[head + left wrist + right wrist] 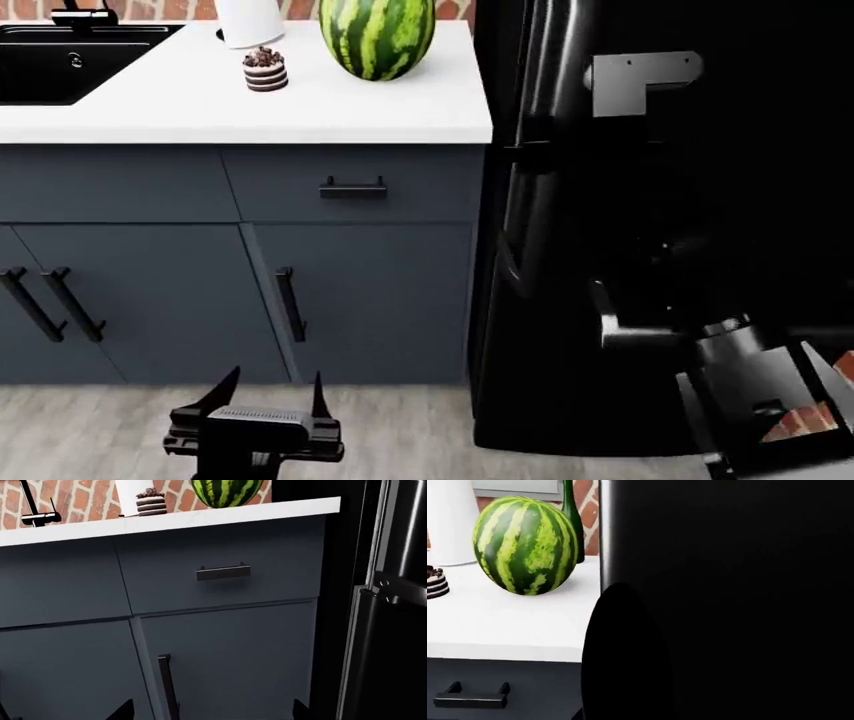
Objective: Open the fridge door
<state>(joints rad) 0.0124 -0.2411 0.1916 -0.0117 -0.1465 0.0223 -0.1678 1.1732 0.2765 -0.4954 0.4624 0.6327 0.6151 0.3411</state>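
Observation:
The fridge door (787, 40) is the glossy black panel right of the counter, with a long vertical handle (535, 70). It also shows in the left wrist view as the fridge door (407, 525) and fills the right wrist view as the fridge door (740, 580), very close. My right arm (747, 390) reaches up along it, and its grey wrist bracket (645, 78) sits beside the handle. The right gripper's fingers merge with the black panel. My left gripper (272, 385) hangs open and empty, low before the slate-blue cabinet.
A white counter (200, 110) carries a watermelon (376, 35), a small layered cake (264, 70) and a white cylinder (250, 20), with a black sink (67, 60) at the left. Slate-blue cabinet doors and a drawer (354, 185) stand below. Wood floor lies in front.

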